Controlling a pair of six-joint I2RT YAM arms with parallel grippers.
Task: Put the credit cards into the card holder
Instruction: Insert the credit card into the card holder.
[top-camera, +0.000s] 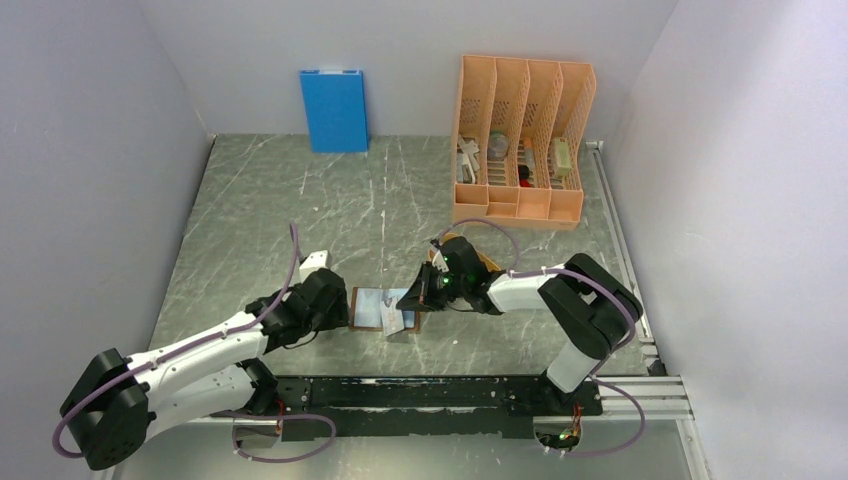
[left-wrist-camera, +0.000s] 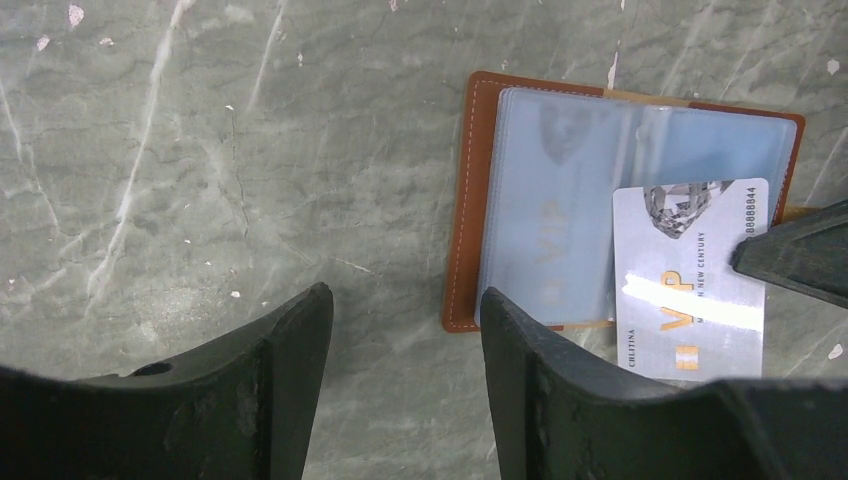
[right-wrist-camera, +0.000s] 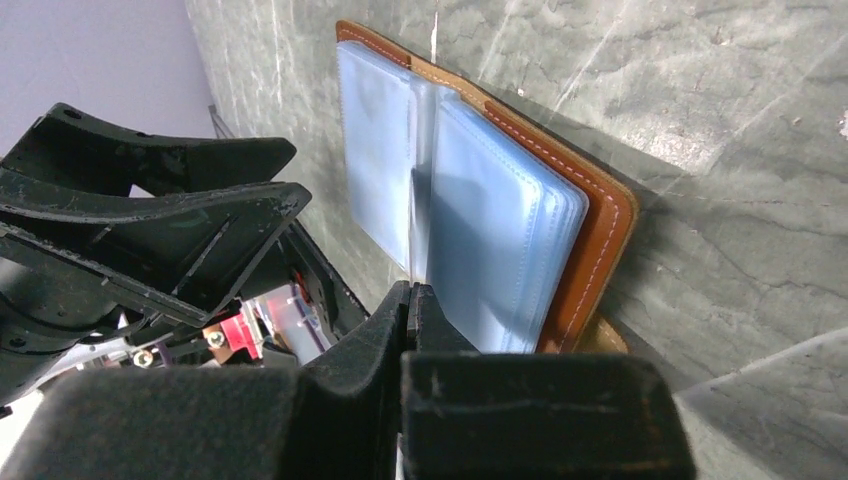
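Observation:
The brown leather card holder (left-wrist-camera: 462, 240) lies open on the marble table, its pale blue plastic sleeves (left-wrist-camera: 560, 200) facing up; it also shows in the top view (top-camera: 357, 308) and the right wrist view (right-wrist-camera: 598, 225). My right gripper (right-wrist-camera: 411, 292) is shut on a silver card (left-wrist-camera: 690, 290) marked VIP, holding it over the holder's right page, with its lower part past the holder's near edge. I cannot tell whether the card is inside a sleeve. My left gripper (left-wrist-camera: 405, 300) is open and empty, low over the table at the holder's left edge.
A big blue box (top-camera: 334, 110) stands upright against the back wall. A tall orange file rack (top-camera: 520, 140) with small items stands at the back right. A metal rail (top-camera: 622, 250) runs along the table's right edge.

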